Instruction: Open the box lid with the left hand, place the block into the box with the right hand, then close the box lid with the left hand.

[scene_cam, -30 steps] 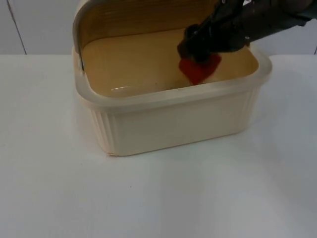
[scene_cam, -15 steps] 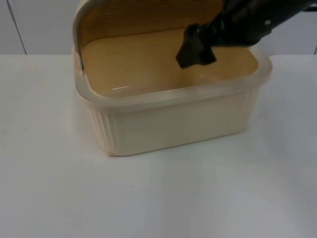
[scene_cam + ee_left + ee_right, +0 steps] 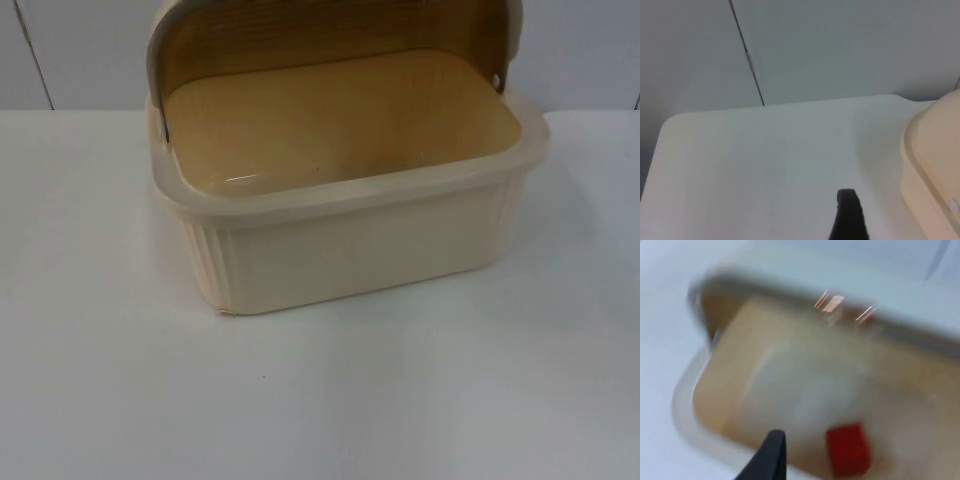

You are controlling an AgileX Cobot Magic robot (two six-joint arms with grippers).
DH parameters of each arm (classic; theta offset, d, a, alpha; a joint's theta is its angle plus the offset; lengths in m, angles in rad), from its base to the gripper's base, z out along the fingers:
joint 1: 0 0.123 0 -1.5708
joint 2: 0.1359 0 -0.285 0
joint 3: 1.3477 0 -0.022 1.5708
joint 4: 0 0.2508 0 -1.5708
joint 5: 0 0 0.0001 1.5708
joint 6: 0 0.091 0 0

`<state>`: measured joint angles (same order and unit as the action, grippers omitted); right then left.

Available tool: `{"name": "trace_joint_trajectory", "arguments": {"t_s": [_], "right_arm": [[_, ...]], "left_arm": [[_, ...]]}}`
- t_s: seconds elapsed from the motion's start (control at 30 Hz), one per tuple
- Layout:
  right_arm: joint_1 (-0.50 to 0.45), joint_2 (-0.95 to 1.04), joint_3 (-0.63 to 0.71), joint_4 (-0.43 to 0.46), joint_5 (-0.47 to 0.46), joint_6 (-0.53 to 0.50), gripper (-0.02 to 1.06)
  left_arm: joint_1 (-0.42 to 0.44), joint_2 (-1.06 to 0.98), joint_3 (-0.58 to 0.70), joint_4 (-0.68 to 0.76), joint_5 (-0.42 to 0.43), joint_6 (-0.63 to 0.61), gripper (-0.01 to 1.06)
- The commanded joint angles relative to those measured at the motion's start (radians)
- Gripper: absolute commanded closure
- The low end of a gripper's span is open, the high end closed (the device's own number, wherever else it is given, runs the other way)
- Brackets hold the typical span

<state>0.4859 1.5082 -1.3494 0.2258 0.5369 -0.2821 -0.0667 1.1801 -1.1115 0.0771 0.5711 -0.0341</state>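
The cream box stands mid-table with its wood-lined lid tipped up at the back. In the top view the front wall hides the lower floor of the box. The right wrist view is blurred but looks down into the box, where the red block lies on the floor. My right gripper hangs above the box, apart from the block. My left gripper waits over the bare table to the left of the box, whose rounded corner is close beside it.
White table spreads out in front of the box and on both sides. The grey partition wall rises at the table's far edge.
The right arm, which held the red block over the box a second ago, let it go and pulled back up and right out of the top view. The block now lies inside.
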Motion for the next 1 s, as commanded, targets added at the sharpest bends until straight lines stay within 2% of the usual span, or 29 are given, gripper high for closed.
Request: {"name": "trace_joint_trajectory", "arguments": {"t_s": [0.0,0.07,0.1,0.17,0.23,0.27,0.3,0.4,0.43,0.53,0.87,0.97], "right_arm": [[-0.043,-0.078,-0.005,-0.018,-0.022,0.047,0.0],[-0.11,-0.136,-0.005,-0.021,-0.031,0.066,0.0],[-0.11,-0.136,-0.005,-0.021,-0.031,0.066,0.0],[-0.192,-0.184,-0.005,-0.026,-0.041,0.073,0.0],[-0.291,-0.222,-0.005,-0.073,-0.041,0.085,0.0],[-0.291,-0.222,-0.005,-0.073,-0.041,0.085,0.0],[-0.359,-0.24,-0.005,-0.103,-0.041,0.112,0.0],[-0.488,-0.269,-0.005,-0.119,-0.045,0.117,0.0],[-0.488,-0.269,-0.005,-0.119,-0.045,0.117,0.0],[-0.575,-0.27,-0.005,-0.119,-0.042,0.117,0.0],[-0.601,-0.266,-0.005,-0.178,-0.021,0.11,0.0],[-0.601,-0.266,-0.005,-0.199,-0.017,0.11,0.0]], "left_arm": [[0.003,-0.002,0.0,-0.007,-0.002,0.0,0.47],[0.003,-0.002,0.0,-0.008,-0.002,0.0,0.47],[0.003,-0.002,0.0,-0.008,-0.002,0.0,0.47],[0.003,-0.002,0.0,-0.008,-0.002,0.0,0.47],[0.003,-0.002,0.0,-0.008,-0.002,0.0,0.47],[0.003,-0.002,0.0,-0.008,-0.002,0.0,0.47],[0.003,-0.002,0.0,-0.008,-0.002,0.0,0.47],[0.003,-0.002,0.0,-0.008,-0.002,0.0,0.47],[0.003,-0.002,0.0,-0.008,-0.002,0.0,0.47],[0.003,-0.002,0.0,-0.005,0.001,-0.001,0.47],[0.008,-0.002,0.0,0.007,0.015,-0.009,0.47],[0.008,-0.002,0.0,0.013,-0.011,-0.009,0.47]]}}
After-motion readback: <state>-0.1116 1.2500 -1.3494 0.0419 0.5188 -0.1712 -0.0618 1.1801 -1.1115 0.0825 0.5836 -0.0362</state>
